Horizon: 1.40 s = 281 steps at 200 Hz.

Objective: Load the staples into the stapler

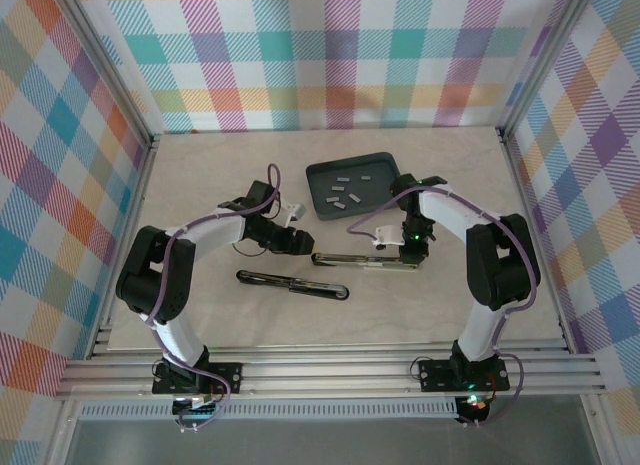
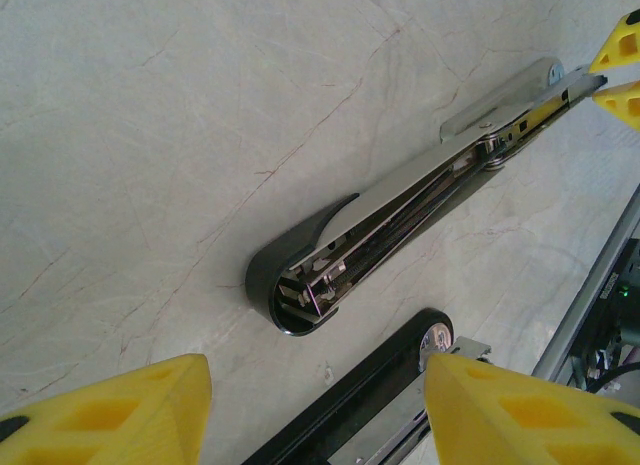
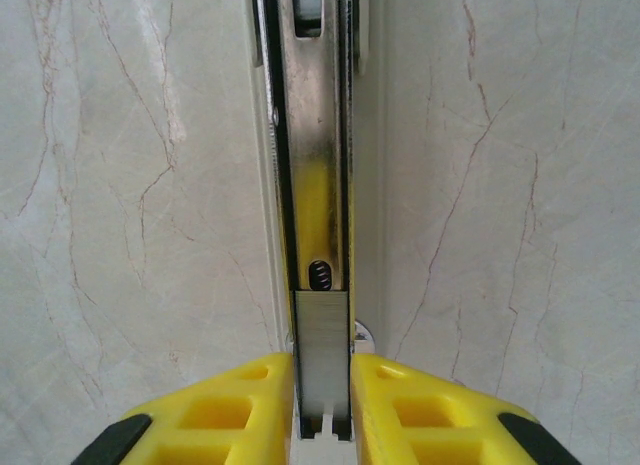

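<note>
Yellow fingers (image 3: 240, 410) of your right pincer (image 3: 322, 410) are sitting nearest the lens, opening on either side of the bright metal end of the open stapler (image 3: 315, 185). You cannot tell whether the silver block between them is the stapler's own part or a seated strip. Your left pincer (image 2: 320, 425) is hanging with its fingers wide apart and carrying nothing, looking down on the stapler's dark rounded nose and exposed channel, with a second, black stapler (image 2: 370, 385) lying just beside. The staples (image 1: 345, 192) are lying as several short grey strips, scattered flat on the floor of the dark tray (image 1: 350, 160) beyond both arms, well apart from the channel they are meant for. Expect them to be behaving as very light, stiff little bars with slick metal faces. They are likely skating away from any sideways nudge. Being rows of separate staples, they are probably breaking apart if you are squeezing hard or bending them along their length. You should be taking one across its two long sides, near the middle, with a gentle close. Be choosing a strip lying clear of its neighbours and of the tray wall, so both fingers are reaching the floor. Level carrying is mattering too, since the strip has to be settling squarely into the channel.
</note>
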Tool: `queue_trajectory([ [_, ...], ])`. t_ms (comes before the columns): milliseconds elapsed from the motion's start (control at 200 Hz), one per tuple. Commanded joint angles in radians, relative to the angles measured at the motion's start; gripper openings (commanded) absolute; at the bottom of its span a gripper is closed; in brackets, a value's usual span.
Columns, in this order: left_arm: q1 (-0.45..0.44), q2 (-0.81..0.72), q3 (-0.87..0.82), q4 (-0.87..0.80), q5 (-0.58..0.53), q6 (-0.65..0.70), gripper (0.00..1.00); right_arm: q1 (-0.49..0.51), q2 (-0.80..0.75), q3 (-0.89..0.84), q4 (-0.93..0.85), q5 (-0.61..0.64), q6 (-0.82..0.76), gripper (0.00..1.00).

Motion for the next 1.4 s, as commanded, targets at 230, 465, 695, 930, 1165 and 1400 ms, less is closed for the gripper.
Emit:
queue_trajectory([
  [230, 0.005, -0.015, 0.005, -0.026, 0.012, 0.022, 0.59, -0.008, 0.010, 0.006, -0.030, -0.045, 0.012, 0.22],
  [465, 0.005, -0.024, 0.020, -0.042, 0.001, 0.019, 0.59, -0.018, -0.079, 0.058, -0.001, -0.193, 0.104, 0.24],
  [695, 0.002, -0.071, 0.052, -0.087, -0.026, 0.023, 0.59, -0.024, -0.218, -0.005, 0.123, -0.295, 0.222, 0.28],
  [930, -0.042, -0.158, 0.100, -0.191, -0.229, 0.214, 0.59, -0.059, -0.296, -0.034, 0.276, -0.397, 0.715, 0.33],
  [1165, -0.092, -0.212, 0.123, -0.202, -0.302, 0.567, 0.57, -0.172, -0.362, -0.095, 0.359, -0.540, 1.138, 0.35],
  [1400, -0.116, -0.241, 0.093, -0.195, -0.176, 0.936, 0.56, -0.386, -0.469, -0.277, 0.520, -0.842, 1.367, 0.36],
])
